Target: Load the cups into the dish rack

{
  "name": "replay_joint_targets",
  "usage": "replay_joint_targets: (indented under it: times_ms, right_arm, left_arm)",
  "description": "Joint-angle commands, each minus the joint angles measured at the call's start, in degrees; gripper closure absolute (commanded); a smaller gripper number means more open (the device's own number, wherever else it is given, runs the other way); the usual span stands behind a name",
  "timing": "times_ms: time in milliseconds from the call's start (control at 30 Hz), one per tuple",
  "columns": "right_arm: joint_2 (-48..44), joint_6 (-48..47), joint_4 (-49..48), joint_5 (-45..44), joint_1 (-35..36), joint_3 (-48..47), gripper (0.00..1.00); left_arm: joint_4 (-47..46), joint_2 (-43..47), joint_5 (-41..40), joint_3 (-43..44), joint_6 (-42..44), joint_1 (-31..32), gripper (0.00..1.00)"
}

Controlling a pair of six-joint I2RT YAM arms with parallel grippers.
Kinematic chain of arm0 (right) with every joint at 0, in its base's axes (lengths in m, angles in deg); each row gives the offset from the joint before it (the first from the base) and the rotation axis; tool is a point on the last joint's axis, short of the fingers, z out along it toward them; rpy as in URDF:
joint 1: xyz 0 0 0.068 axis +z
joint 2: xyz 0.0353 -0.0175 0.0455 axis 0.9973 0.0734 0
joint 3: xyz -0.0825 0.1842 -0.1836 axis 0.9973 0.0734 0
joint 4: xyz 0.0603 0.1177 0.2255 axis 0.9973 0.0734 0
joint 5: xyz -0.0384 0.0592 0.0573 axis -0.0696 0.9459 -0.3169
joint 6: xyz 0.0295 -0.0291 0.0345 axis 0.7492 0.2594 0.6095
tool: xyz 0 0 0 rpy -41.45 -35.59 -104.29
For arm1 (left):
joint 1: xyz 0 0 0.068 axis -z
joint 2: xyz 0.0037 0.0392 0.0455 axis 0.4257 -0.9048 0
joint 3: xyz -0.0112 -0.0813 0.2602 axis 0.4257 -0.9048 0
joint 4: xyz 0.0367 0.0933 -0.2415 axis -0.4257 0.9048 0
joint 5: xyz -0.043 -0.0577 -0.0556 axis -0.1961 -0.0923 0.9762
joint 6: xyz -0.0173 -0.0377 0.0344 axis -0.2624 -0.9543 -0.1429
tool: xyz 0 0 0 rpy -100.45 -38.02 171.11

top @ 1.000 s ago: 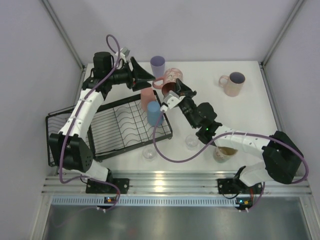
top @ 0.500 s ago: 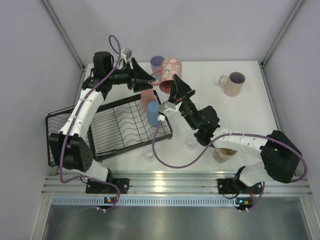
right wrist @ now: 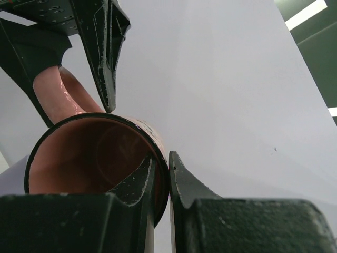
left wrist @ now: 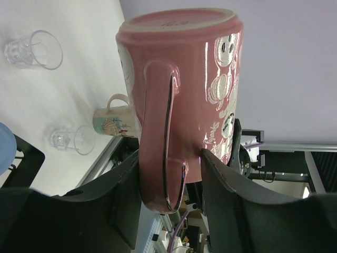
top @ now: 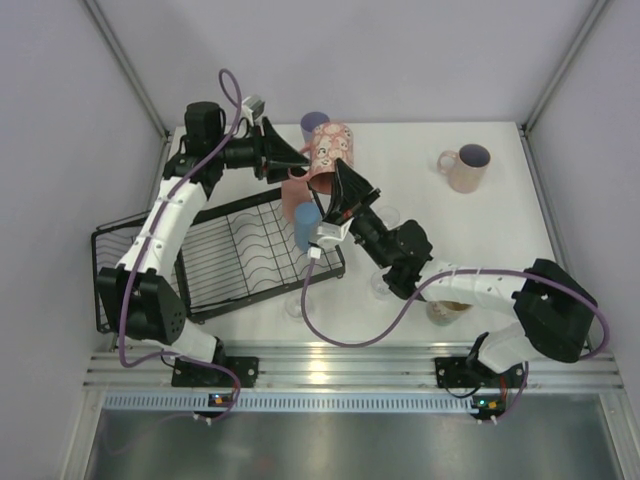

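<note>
A pink patterned mug (top: 326,148) hangs in the air above the rack's far right corner, its base tipped away. My right gripper (top: 338,176) is shut on its rim, one finger inside and one outside (right wrist: 162,158). My left gripper (top: 300,160) straddles the mug's handle (left wrist: 158,132); the jaws stand open, with a gap still showing beside the handle on one side. The black wire dish rack (top: 240,250) lies at the left. A blue tumbler (top: 307,228) stands at its right edge, next to a salmon tumbler (top: 295,197). A lavender tumbler (top: 313,123) shows behind the mug.
A second pink mug (top: 463,167) stands at the far right. A cream mug (top: 445,308) sits under my right arm. Clear glasses stand near the front: one (top: 298,305) by the rack, another (top: 383,285) beside my right arm. The rack's basket end (top: 110,270) overhangs the table's left side.
My right gripper has lifted the pink mug and swung it left towards my left gripper. The left jaws have narrowed around its handle.
</note>
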Motion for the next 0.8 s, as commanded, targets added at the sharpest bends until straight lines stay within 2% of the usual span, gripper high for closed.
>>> replay_joint_targets:
  times_ms: [0, 133, 167, 233, 300, 333, 533, 633, 667, 700, 767]
  right_arm:
    - [-1.0, -2.1, -12.9, 3.4, 2.1, -1.5, 1.00]
    - [-1.0, -2.0, -13.2, 3.0, 2.2, -1.7, 1.00]
    - [-1.0, -2.0, -13.4, 3.1, 2.3, -1.5, 1.00]
    - [-1.2, -1.9, -13.0, 3.1, 2.4, -1.5, 1.00]
    - [-1.2, -1.9, -12.8, 3.2, 2.6, -1.4, 1.00]
    - [-1.0, -2.0, -12.3, 3.1, 2.9, -1.5, 1.00]
    - [2.9, -2.7, -17.8, 0.9, 2.9, -1.6, 1.00]
    - [5.5, -2.9, -22.3, -1.0, 2.8, -1.5, 0.99]
    - [6.0, -2.7, -24.3, -1.2, 2.8, -1.3, 0.97]
    - [6.9, -2.4, -25.3, -1.5, 2.9, -1.2, 0.94]
    - [8.2, -2.1, -28.0, -2.5, 2.9, -0.9, 0.82]
  left_arm:
    - [-2.4, 1.0, 2.6, 4.0, -0.1, 0.1, 0.50]
    - [-2.5, 0.9, 2.8, 5.3, 0.1, 0.1, 0.59]
    - [-2.5, 1.1, 2.8, 5.1, 0.1, 0.1, 0.68]
    - [-2.4, 1.1, 2.5, 4.8, 0.2, 0.1, 0.79]
    - [-2.4, 0.9, 2.5, 4.8, 0.4, 0.1, 0.97]
    - [-2.4, 0.9, 2.5, 4.8, 0.5, 0.1, 1.00]
    - [-3.0, 1.3, -1.0, 6.6, 1.9, 0.1, 1.00]
    - [-13.7, 2.3, -3.0, 4.6, -3.0, -0.2, 1.00]
    - [-18.0, 2.6, -3.1, 3.3, -9.5, -0.2, 1.00]
    - [-28.8, 2.8, -3.4, 2.4, -12.7, -0.3, 1.00]
    - [-32.5, 2.3, -4.0, 2.3, -17.2, -0.3, 1.00]
